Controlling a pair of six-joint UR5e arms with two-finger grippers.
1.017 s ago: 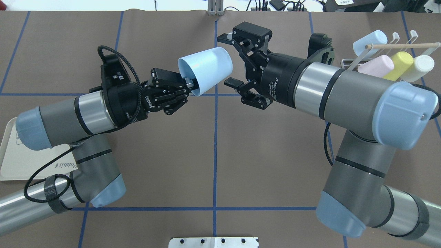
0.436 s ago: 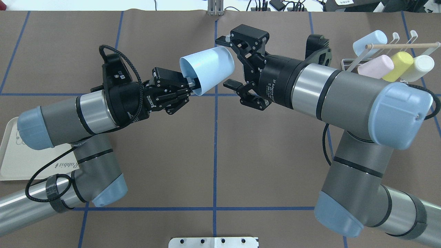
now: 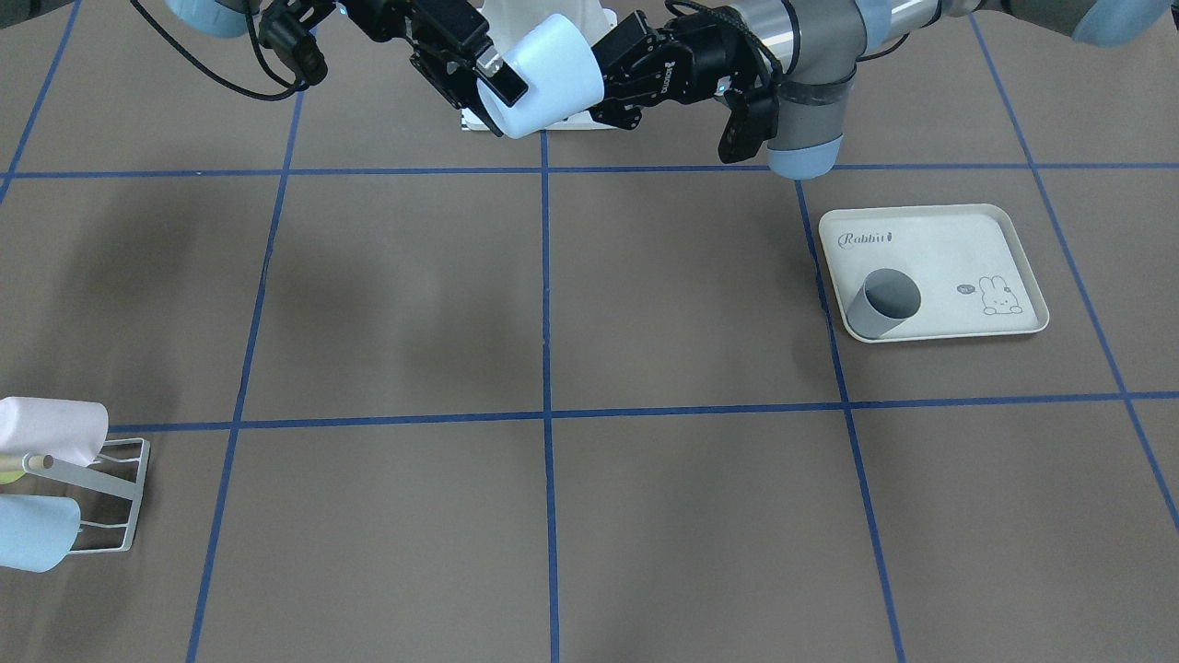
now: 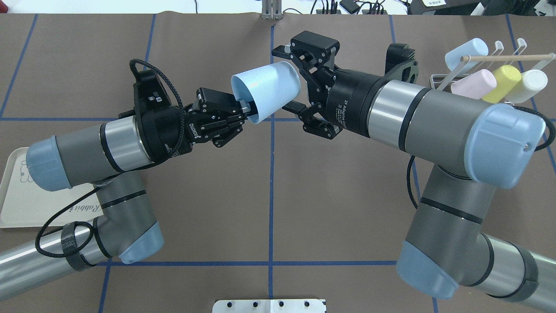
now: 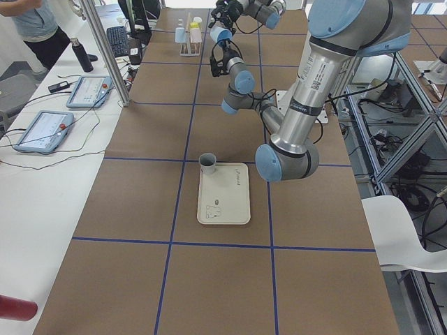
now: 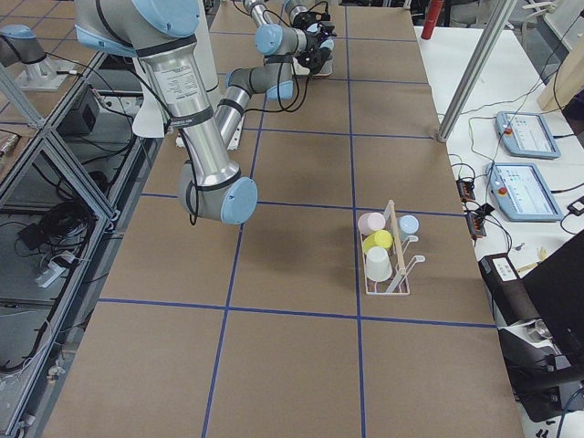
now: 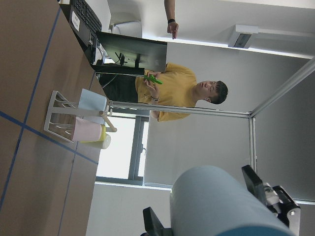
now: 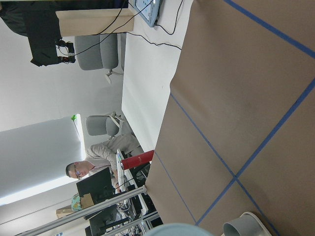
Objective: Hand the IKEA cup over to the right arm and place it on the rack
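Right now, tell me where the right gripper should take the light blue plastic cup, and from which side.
Best to grip the light blue plastic cup across its tapered wall near the closed base, coming from the base end. The left gripper pinches the rim at the open mouth, and the base points at the open right gripper, whose fingers flank it.

Brown table [image 4: 195,195] with blue tape grid [image 4: 271,182], white side bench [image 5: 42,202], grey chairs [image 8: 98,49], pale walls [image 7: 197,142]

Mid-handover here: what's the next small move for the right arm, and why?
Probably shut the right gripper on the blue cup: its open fingers flank the cup's closed end, while the left gripper holds the rim.
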